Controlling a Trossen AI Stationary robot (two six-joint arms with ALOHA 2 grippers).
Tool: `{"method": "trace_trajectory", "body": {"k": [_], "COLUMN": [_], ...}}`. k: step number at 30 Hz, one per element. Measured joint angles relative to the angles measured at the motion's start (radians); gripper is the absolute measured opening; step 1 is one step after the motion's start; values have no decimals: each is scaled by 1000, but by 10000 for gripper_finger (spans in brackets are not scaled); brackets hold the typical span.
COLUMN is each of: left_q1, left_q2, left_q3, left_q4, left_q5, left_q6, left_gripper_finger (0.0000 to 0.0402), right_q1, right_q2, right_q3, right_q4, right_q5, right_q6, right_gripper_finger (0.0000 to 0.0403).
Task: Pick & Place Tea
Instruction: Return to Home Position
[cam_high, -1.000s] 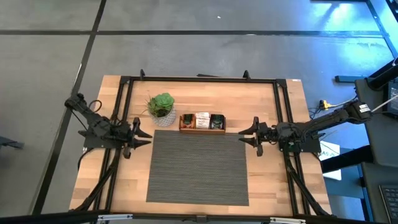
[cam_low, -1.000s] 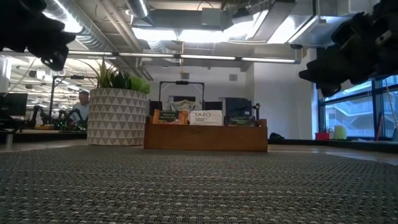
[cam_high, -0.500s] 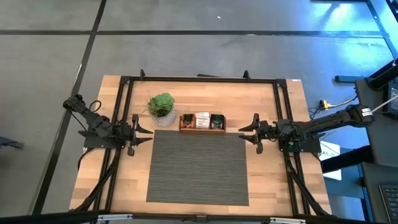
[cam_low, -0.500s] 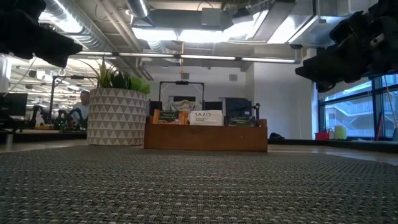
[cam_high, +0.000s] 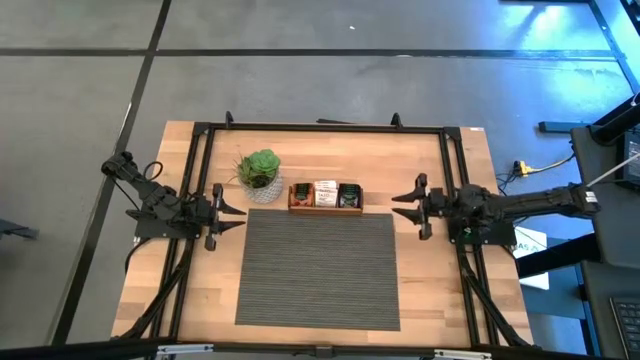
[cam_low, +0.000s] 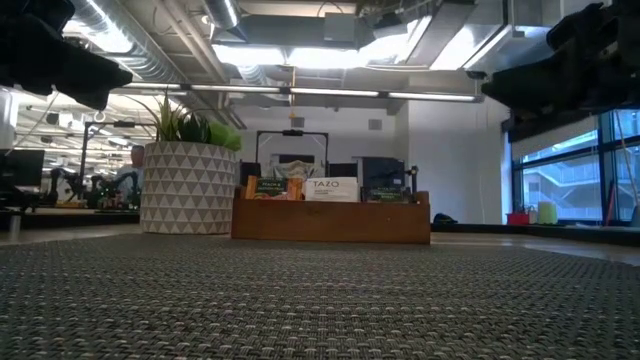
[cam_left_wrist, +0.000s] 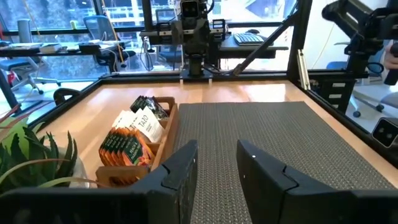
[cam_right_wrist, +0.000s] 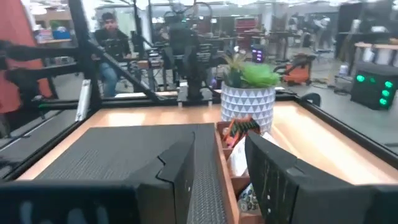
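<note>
Looking down on the tabletop (cam_high: 330, 150), you have the left arm (cam_high: 160, 205) reaching in from the left edge. The right arm (cam_high: 520, 203) reaches in from the right edge, and the two face each other across the grey woven mat (cam_high: 318, 268).

The left jaws stand apart and hold nothing. They hang over the strip of bare wood just off the mat's left edge, near its back left corner. The right jaws are likewise spread and hold nothing, over bare wood just off the mat's back right corner. In the low view both sit high above the surface.

The tea (cam_high: 326, 193) stands upright in the wooden tray (cam_high: 325, 209): orange-printed sachets in the left compartment, white ones in the middle, dark ones in the right. The tray lies lengthwise just beside the mat's back edge, about midway between the left and right edges. Wood shows behind it up to the black frame (cam_high: 320, 127).

The potted plant (cam_high: 259, 168) sits just beside the tray's left end, near the tips of the left jaws. The mat runs from the tray toward the front edge, and its whole surface shows between the arms. The frame's rails border the left, right and back edges.
</note>
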Motion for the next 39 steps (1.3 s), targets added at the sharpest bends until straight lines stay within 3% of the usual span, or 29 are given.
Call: {"method": "trace_trajectory", "body": {"k": [15,22,28,39], "left_q1": [0,0,0,0], "left_q2": [0,0,0,0], "left_q3": [0,0,0,0], "left_q4": [0,3,3,3], "left_q5": [0,2,9,10], "left_q6": [0,0,0,0], "left_gripper_finger": [109,109,109,109], "right_q1": [1,1,1,1], "right_q2": [-409,-407,-403,-402], "right_q3": [0,1,1,1], "right_q4": [-344,-405,-425,-424], "right_q5": [-162,-161,-159,-159], "right_q6": [0,29,159,156], "right_gripper_finger": [142,142,142,142]}}
